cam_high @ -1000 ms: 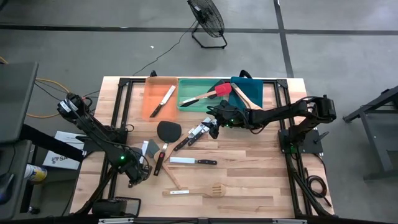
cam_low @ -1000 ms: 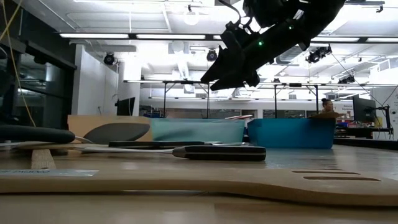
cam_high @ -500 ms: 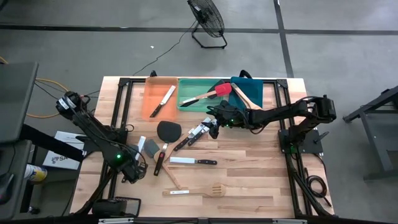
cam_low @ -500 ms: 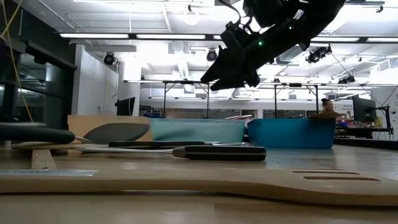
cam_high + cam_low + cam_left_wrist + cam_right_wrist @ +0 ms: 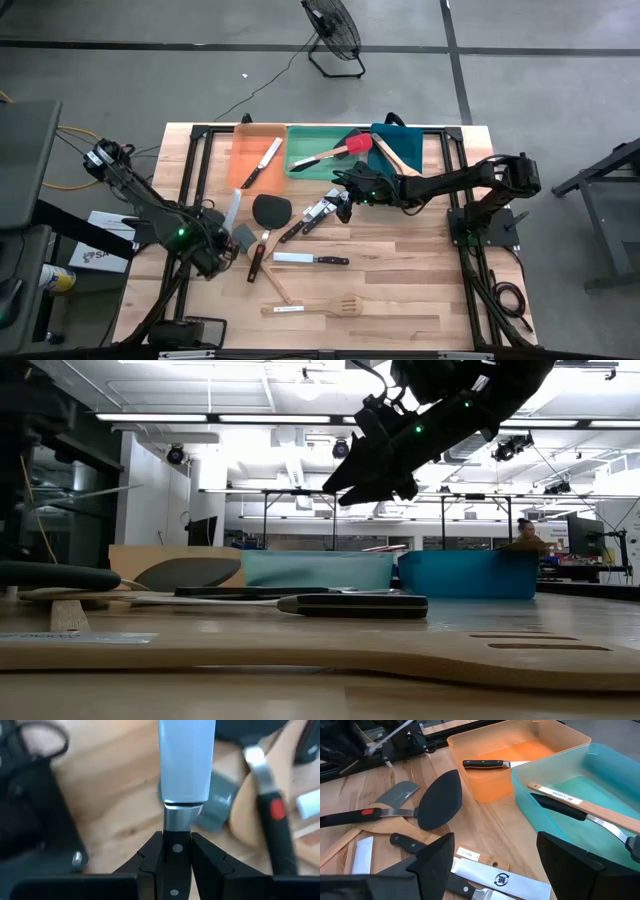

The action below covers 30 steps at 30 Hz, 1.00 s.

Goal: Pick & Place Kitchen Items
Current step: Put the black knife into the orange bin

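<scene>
My left gripper (image 5: 221,241) is shut on a black-handled knife, and the knife's pale blade (image 5: 234,207) points toward the table's far edge, near the orange tray (image 5: 243,172). The blade shows as a thin line in the air in the low view (image 5: 95,495). My right gripper (image 5: 345,201) hovers open above two black-handled knives (image 5: 312,214) at mid-table, in front of the green tray (image 5: 300,160). In the right wrist view one white-bladed knife (image 5: 500,880) lies between its fingers, untouched. My left gripper pinches the knife's black handle (image 5: 173,851) between its two fingers, by the end next to the steel bolster (image 5: 179,816). The knife runs straight on from the fingers, with the blade (image 5: 186,760) ahead of them. It is lifted clear of the table, above a grey spatula head (image 5: 220,805).
On the table lie a black spatula with a red-marked handle (image 5: 252,255), a grey spatula, a knife (image 5: 312,259), a wooden spatula (image 5: 276,285) and a slotted wooden turner (image 5: 312,307). The orange tray holds a knife (image 5: 262,162), the green tray a red spatula (image 5: 355,145), and the blue tray (image 5: 410,160) a wooden spoon.
My left gripper has risen and gone toward the table's far edge with the knife. The knife is lifted off the table, and its blade now reaches close to the orange tray. My right arm has kept still.
</scene>
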{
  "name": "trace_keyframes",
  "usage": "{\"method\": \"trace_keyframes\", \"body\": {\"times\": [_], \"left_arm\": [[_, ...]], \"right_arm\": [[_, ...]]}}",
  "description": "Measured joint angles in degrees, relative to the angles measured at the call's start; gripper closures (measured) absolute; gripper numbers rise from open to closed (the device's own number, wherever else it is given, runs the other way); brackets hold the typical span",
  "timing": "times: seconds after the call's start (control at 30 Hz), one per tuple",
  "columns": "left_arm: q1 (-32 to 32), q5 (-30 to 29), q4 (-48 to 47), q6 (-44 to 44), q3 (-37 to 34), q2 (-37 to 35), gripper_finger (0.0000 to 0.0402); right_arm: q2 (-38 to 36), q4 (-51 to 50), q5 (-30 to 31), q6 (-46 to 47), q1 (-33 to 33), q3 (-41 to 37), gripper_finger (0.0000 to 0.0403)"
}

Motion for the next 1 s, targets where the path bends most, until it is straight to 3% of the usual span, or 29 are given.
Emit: {"method": "trace_keyframes", "body": {"times": [0.4, 0.7, 1.0], "left_arm": [[23.0, -3.4, 4.5, 32.8, 0.0, -3.9, 0.0331], [42.8, -3.8, 20.0, 61.8, 0.0, -3.9, 0.0331], [55.7, -1.6, 23.8, 80.6, 7.0, -3.4, 0.0331]], "right_arm": [[0.0, 0.0, -0.1, 0.4, 0.0, 0.0, 0.0128], [0.0, 0.0, -0.1, 0.4, 0.0, 0.0, 0.0128], [0.0, 0.0, -0.1, 0.4, 0.0, 0.0, 0.0128]]}}
